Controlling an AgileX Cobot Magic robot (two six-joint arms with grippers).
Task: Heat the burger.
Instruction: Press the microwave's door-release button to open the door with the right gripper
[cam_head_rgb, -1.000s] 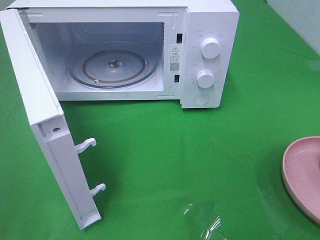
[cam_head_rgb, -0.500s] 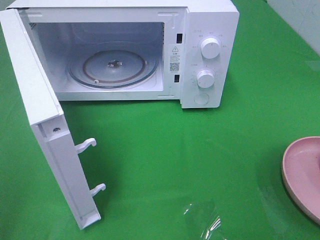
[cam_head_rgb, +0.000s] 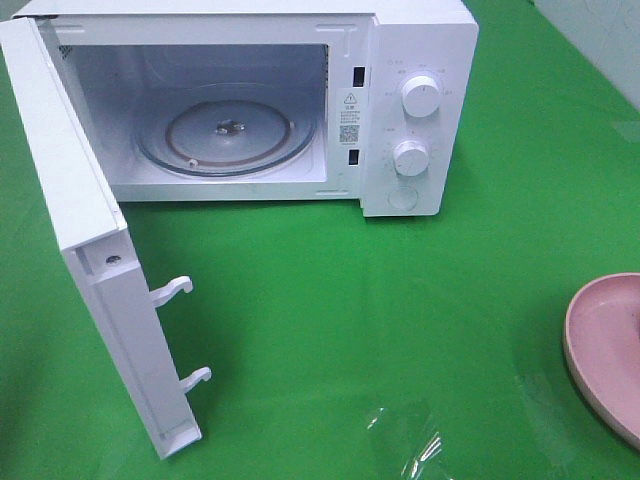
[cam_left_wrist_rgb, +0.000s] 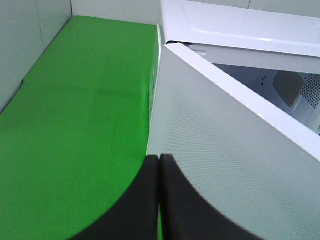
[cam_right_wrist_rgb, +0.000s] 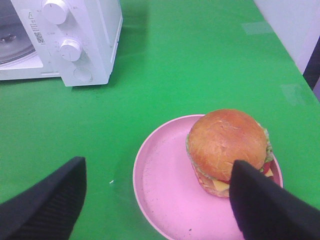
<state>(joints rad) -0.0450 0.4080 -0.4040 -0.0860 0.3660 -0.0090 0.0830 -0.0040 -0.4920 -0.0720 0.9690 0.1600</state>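
Observation:
The burger (cam_right_wrist_rgb: 227, 145), with golden-brown bun, green lettuce and cheese, sits on the pink plate (cam_right_wrist_rgb: 165, 185) in the right wrist view. My right gripper (cam_right_wrist_rgb: 160, 200) is open above the plate, one finger (cam_right_wrist_rgb: 265, 205) next to the burger and the other out over the green cloth. In the high view only the plate's rim (cam_head_rgb: 600, 345) shows at the right edge; the burger is out of view there. The white microwave (cam_head_rgb: 415, 120) stands open with an empty glass turntable (cam_head_rgb: 225, 135). My left gripper (cam_left_wrist_rgb: 159, 200) is shut and empty, beside the open door (cam_left_wrist_rgb: 225, 150).
The microwave door (cam_head_rgb: 100, 280) swings out far to the front left, latch hooks (cam_head_rgb: 175, 290) sticking out. Two knobs (cam_head_rgb: 420, 97) are on the control panel. A green cloth (cam_head_rgb: 350, 300) covers the table. A grey wall (cam_left_wrist_rgb: 30, 40) borders the table's left side.

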